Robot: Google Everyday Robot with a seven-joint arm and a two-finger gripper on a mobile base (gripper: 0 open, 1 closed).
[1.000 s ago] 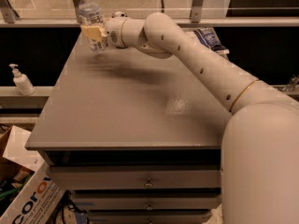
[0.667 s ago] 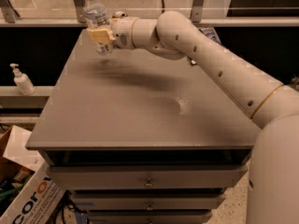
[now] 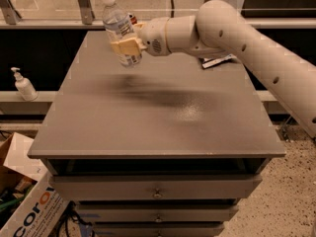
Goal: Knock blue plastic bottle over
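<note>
The blue plastic bottle (image 3: 120, 27) is clear and bluish, with a white cap and a blue-and-white label. It leans with its cap toward the upper left, over the back left part of the grey table top (image 3: 158, 117). My gripper (image 3: 126, 47) reaches in from the right and is shut around the bottle's lower half, with a yellowish finger pad (image 3: 123, 47) across the label. The bottle's base seems to hang slightly above the table, and a dark shadow lies below it.
A small white pump-dispenser bottle (image 3: 22, 85) stands on a ledge to the left of the table. A flat dark-and-white packet (image 3: 217, 61) lies at the back right, partly under my arm. A cardboard box (image 3: 27, 206) sits on the floor at lower left. Drawers (image 3: 157, 187) lie below the table top.
The bottle has moved with my gripper from the back left corner toward the right and front, and it now leans more. My arm has swung along with it.
</note>
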